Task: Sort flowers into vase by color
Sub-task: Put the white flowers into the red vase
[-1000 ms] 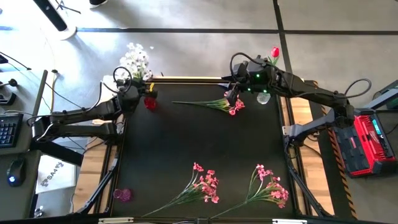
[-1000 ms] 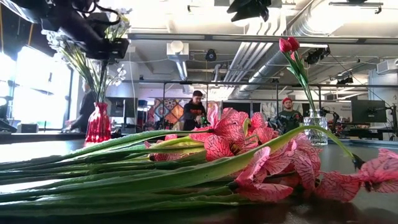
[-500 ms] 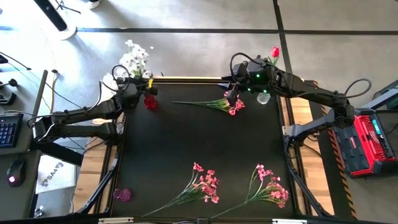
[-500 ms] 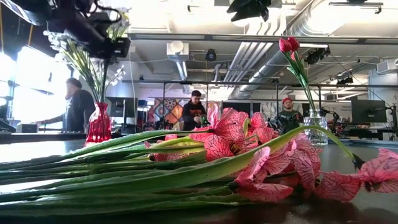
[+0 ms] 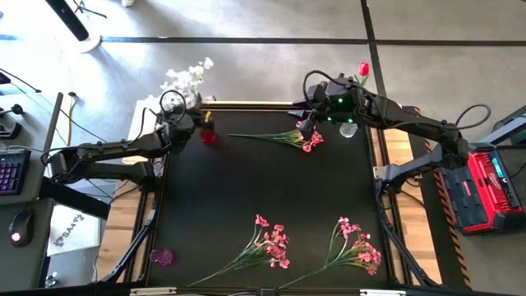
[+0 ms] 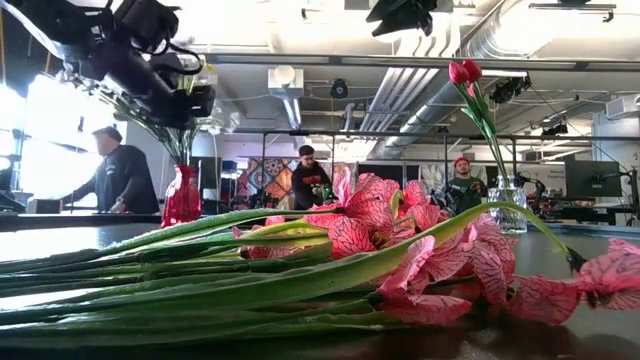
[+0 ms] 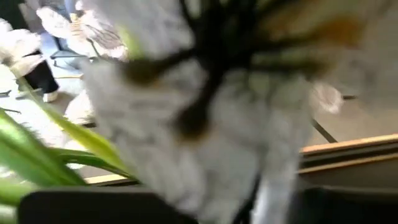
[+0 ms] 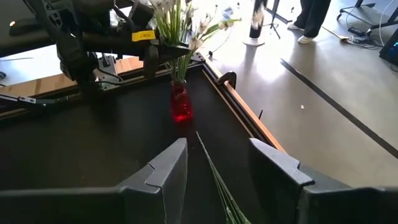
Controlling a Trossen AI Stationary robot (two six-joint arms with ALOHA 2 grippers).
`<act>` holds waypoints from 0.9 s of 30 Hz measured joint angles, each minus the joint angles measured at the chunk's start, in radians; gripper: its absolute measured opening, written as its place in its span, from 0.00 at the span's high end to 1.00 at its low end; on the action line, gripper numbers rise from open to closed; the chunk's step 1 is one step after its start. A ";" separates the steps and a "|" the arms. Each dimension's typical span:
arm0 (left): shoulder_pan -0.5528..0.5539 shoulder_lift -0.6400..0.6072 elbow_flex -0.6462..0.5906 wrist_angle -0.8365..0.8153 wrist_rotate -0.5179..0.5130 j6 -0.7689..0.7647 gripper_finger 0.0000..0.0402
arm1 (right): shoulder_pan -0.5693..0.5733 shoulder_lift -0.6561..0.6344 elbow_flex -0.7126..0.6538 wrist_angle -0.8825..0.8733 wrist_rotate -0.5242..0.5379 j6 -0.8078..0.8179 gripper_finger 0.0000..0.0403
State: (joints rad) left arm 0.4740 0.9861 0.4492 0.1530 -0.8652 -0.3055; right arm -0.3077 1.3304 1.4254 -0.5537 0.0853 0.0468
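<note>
White flowers (image 5: 187,76) are standing in a red vase (image 5: 208,136) at the far left corner of the black tabletop (image 5: 246,189), stems running right past the left pincer (image 5: 191,117), which is hovering just above the vase mouth. From the right wrist view the left pincer's fingers (image 8: 151,62) are sitting on either side of the green stems just above the vase (image 8: 180,103); I cannot tell whether they are gripping or just parted around them. The left wrist view is filling up with blurred white blossoms (image 7: 205,124) and green leaves.

The right pincer (image 5: 305,127) is hanging over the far middle of the tabletop, jaws spread wide and holding nothing, straddling the thin green stem of a pink spray (image 5: 288,137) lying flat right under it, blooms just beside the fingers (image 8: 163,171). Just beside it, on the side away from the left arm, a clear vase (image 5: 348,128) is carrying a red tulip (image 5: 363,70).

Well apart from both pincers, at the near edge, two more pink sprays (image 5: 267,244) (image 5: 353,247) are lying on the tabletop, and a small pink vase (image 5: 163,257) is sitting at the near left corner. In the low view, people (image 6: 120,180) are standing in the room behind.
</note>
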 joint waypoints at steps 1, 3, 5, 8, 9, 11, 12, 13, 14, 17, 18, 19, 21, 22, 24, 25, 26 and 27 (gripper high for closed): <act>0.000 0.000 0.000 0.000 0.009 0.002 0.78 | 0.000 0.000 0.000 0.000 0.000 0.000 0.62; 0.000 0.000 0.000 -0.002 0.026 0.019 0.71 | 0.000 0.000 0.000 0.000 0.000 0.000 0.62; 0.000 0.000 0.000 0.001 0.055 0.056 0.64 | 0.000 0.000 0.000 0.000 0.000 0.000 0.62; -0.001 -0.002 0.000 0.008 0.109 0.101 0.57 | 0.000 0.000 0.000 0.000 0.000 0.000 0.62; -0.004 -0.004 0.000 0.016 0.125 0.112 0.55 | 0.000 0.000 0.000 0.000 -0.001 0.000 0.62; -0.012 -0.011 0.004 0.029 0.159 0.136 0.52 | 0.000 0.000 0.000 0.000 -0.008 0.001 0.62; -0.015 -0.015 0.014 0.020 0.170 0.152 0.51 | 0.000 0.000 0.000 0.000 -0.009 0.001 0.62; -0.019 -0.017 0.028 0.017 0.184 0.168 0.50 | 0.000 0.000 0.000 0.000 -0.011 0.001 0.62; -0.023 -0.017 0.043 0.014 0.189 0.187 0.49 | 0.000 0.000 0.000 0.000 -0.011 0.006 0.62; -0.034 -0.018 0.093 -0.026 0.207 0.252 0.49 | 0.001 0.000 0.000 0.000 -0.018 0.022 0.62; -0.038 -0.018 0.109 -0.049 0.212 0.268 0.48 | 0.001 0.000 0.000 0.000 -0.022 0.024 0.62; -0.040 -0.018 0.127 -0.074 0.218 0.280 0.48 | 0.001 0.000 0.000 0.000 -0.028 0.024 0.62; -0.044 -0.018 0.157 -0.122 0.234 0.292 0.48 | 0.001 0.000 0.000 0.000 -0.032 0.028 0.62; -0.046 -0.018 0.171 -0.150 0.240 0.292 0.48 | 0.001 0.000 0.000 0.000 -0.034 0.033 0.62; -0.054 -0.018 0.198 -0.201 0.263 0.292 0.48 | 0.001 0.000 0.000 0.000 -0.038 0.044 0.62; -0.058 -0.018 0.213 -0.224 0.281 0.292 0.48 | 0.001 0.000 0.000 -0.001 -0.040 0.053 0.62; -0.063 -0.018 0.227 -0.246 0.302 0.292 0.48 | 0.001 0.000 0.000 -0.005 -0.043 0.064 0.62; -0.068 -0.018 0.240 -0.267 0.325 0.292 0.48 | 0.001 0.000 0.000 -0.014 -0.049 0.076 0.62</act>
State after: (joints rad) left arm 0.4059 0.9676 0.6887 -0.1143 -0.5400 -0.0140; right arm -0.3069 1.3305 1.4254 -0.5682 0.0359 0.1231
